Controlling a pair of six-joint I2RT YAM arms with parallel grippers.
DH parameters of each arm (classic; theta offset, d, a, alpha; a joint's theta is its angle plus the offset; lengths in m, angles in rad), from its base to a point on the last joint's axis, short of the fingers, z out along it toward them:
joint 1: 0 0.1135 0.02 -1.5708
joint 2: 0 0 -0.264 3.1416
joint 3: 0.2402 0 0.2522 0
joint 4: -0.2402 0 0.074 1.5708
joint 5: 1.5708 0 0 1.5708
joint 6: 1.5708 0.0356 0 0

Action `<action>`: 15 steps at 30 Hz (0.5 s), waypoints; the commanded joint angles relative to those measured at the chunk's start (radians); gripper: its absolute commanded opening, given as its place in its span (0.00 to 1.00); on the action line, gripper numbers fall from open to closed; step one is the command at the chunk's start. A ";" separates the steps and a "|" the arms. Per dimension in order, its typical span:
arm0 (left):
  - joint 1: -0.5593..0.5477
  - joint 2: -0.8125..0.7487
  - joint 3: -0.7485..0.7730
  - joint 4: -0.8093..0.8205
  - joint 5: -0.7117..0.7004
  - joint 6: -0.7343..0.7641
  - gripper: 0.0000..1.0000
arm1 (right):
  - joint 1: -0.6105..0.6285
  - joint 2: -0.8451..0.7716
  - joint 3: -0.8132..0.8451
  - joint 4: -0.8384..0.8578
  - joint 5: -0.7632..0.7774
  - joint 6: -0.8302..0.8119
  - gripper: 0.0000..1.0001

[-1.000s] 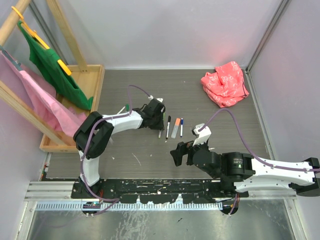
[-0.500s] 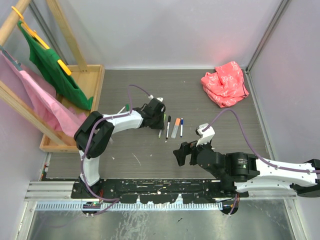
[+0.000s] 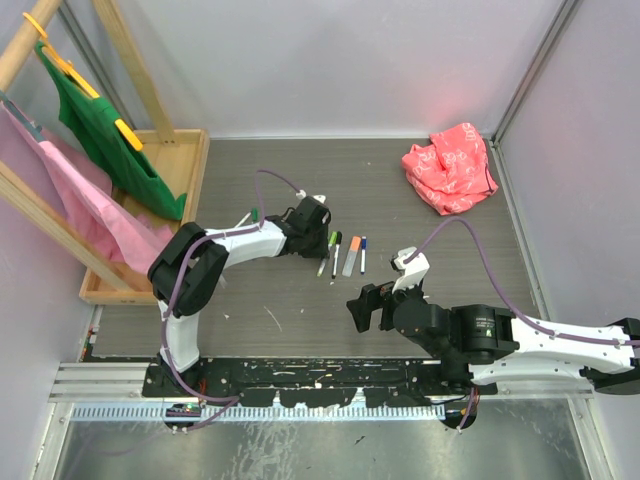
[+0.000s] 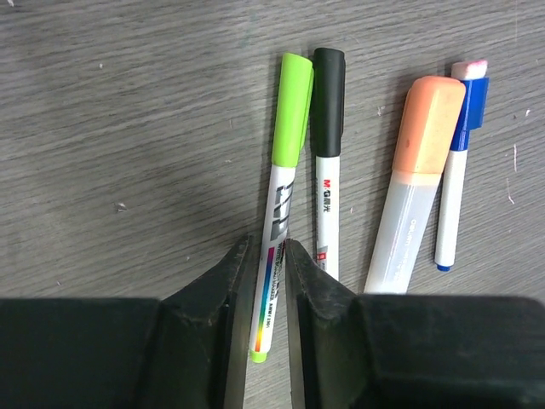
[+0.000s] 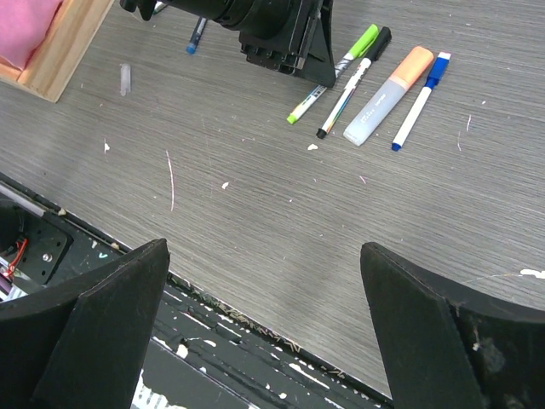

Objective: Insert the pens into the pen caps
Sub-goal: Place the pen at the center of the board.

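Note:
Four capped pens lie side by side mid-table. They are a green-capped pen (image 4: 285, 162) (image 3: 326, 252), a black-capped pen (image 4: 327, 170), an orange-capped highlighter (image 4: 409, 204) and a thin blue-capped pen (image 4: 454, 187). My left gripper (image 4: 266, 247) (image 3: 318, 243) straddles the green pen's tail end. Its jaws stand narrowly apart, with a thin gap beside the barrel, and the pen rests on the table. My right gripper (image 5: 262, 251) (image 3: 362, 307) hovers wide open and empty near the table's front edge. It looks toward the same row, with the green pen (image 5: 341, 72) at its left end.
Behind the left arm lies another pen with a blue tip (image 5: 197, 34), and a small clear tube (image 5: 125, 78) lies nearby. A crumpled red bag (image 3: 452, 168) sits at the back right. A wooden tray (image 3: 190, 160) and rack with green and pink garments stand at the left.
My left jaws have parted slightly around the green pen, whose green cap now shows next to the black pen. The right gripper shifted a little to the right, then stayed still.

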State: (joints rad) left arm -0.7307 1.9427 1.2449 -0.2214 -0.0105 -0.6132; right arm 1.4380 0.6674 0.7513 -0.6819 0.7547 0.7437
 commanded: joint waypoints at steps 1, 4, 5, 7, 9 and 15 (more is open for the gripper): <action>0.010 -0.017 -0.010 0.015 -0.007 -0.003 0.19 | -0.001 -0.004 0.019 0.016 0.032 0.008 0.99; 0.011 -0.018 -0.010 0.014 -0.009 -0.011 0.16 | -0.001 0.002 0.022 0.016 0.031 0.009 0.99; 0.013 -0.019 -0.011 0.013 -0.009 -0.014 0.15 | -0.002 0.004 0.022 0.017 0.031 0.009 0.99; 0.014 -0.021 -0.014 0.016 -0.009 -0.019 0.13 | -0.001 0.007 0.022 0.018 0.031 0.011 0.99; 0.015 -0.025 -0.019 0.018 -0.008 -0.028 0.12 | -0.001 0.009 0.021 0.017 0.031 0.012 0.99; 0.015 -0.035 -0.029 0.024 -0.013 -0.062 0.11 | -0.002 0.015 0.020 0.025 0.026 0.014 0.99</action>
State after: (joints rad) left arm -0.7238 1.9408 1.2343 -0.2119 -0.0109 -0.6445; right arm 1.4380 0.6823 0.7513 -0.6819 0.7551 0.7444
